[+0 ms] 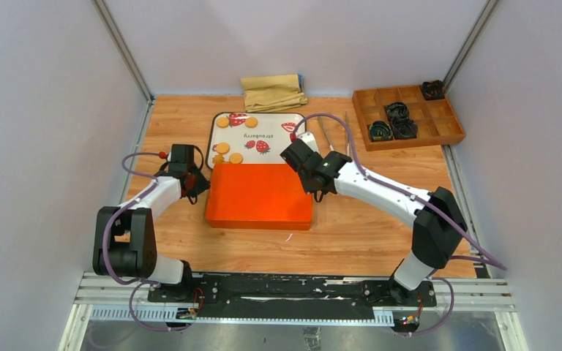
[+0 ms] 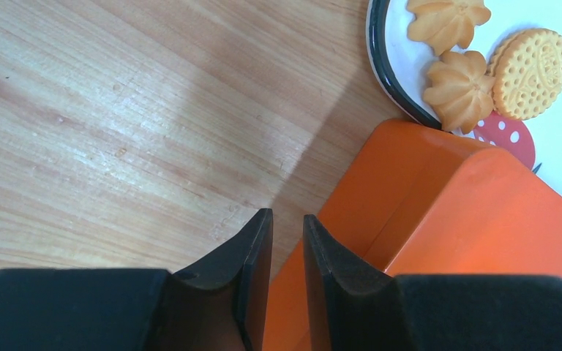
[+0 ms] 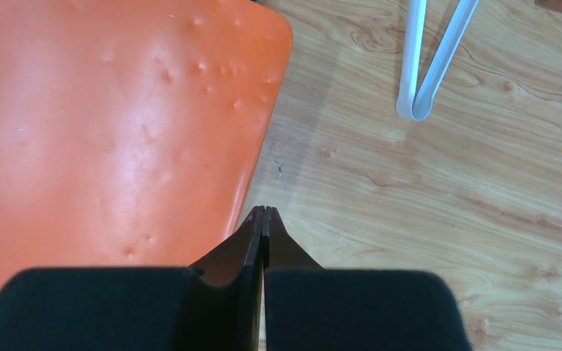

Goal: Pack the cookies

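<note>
Several golden-orange cookies (image 1: 222,148) lie on a white strawberry-print tray (image 1: 278,119) behind an orange box (image 1: 260,196). No black cookies show. In the left wrist view two flower-shaped cookies (image 2: 459,89) and a round one (image 2: 530,73) lie at the tray's corner (image 2: 388,73). My left gripper (image 1: 199,184) (image 2: 287,219) hovers at the box's far left corner (image 2: 468,219), its fingers a narrow gap apart and empty. My right gripper (image 1: 295,155) (image 3: 263,212) is shut and empty beside the box's right edge (image 3: 102,131).
A wooden compartment tray (image 1: 450,128) at the back right holds black crinkled liners (image 1: 396,111). A folded tan cloth (image 1: 273,91) lies at the back. Thin tongs (image 1: 325,136) (image 3: 424,66) lie right of the white tray. Grey walls stand on three sides.
</note>
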Tool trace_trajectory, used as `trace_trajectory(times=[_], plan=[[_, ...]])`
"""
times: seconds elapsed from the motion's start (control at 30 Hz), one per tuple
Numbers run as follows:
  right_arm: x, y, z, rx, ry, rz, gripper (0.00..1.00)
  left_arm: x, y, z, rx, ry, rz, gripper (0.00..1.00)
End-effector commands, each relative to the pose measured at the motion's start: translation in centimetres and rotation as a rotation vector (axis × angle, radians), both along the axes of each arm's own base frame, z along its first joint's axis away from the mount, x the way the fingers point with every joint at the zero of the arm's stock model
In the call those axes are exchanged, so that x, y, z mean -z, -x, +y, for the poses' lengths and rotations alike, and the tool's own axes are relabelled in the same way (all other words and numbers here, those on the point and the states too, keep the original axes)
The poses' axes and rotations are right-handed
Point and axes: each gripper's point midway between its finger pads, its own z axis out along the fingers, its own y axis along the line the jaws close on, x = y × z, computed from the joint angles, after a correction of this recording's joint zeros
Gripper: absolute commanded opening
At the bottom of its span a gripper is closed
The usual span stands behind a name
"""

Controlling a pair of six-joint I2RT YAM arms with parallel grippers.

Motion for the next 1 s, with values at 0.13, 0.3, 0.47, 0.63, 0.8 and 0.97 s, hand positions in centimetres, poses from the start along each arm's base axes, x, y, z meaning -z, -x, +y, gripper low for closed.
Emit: trace_trajectory(times=[0.13, 0.3, 0.47, 0.63, 0.8, 0.97], plan=[[-0.8, 2.4, 1.9, -0.113, -0.063, 0.067, 0.00, -0.4, -1.1, -0.7, 0.026, 0.031, -0.023, 0.29], [0.6, 3.6, 3.2, -0.155, -0.081, 0.109, 0.00, -0.6, -1.1, -0.7, 0.030, 0.023, -0.031, 0.29], [1.3, 4.1, 3.6, -0.170, -0.091, 0.118, 0.00, -0.9, -1.1, -0.6, 0.033, 0.010, -0.035, 0.29], [3.3, 4.9, 3.4, -0.159, -0.099, 0.153, 0.00, -1.3, -1.2, -0.7, 0.035, 0.005, -0.042, 0.29], [7.1, 6.7, 2.2, -0.133, -0.081, 0.236, 0.00, -1.5, -1.3, -0.9, 0.045, -0.012, -0.041, 0.29], [9.1, 8.2, 1.5, -0.119, -0.082, 0.293, 0.00, -1.4, -1.4, -1.1, 0.050, -0.017, -0.035, 0.29]])
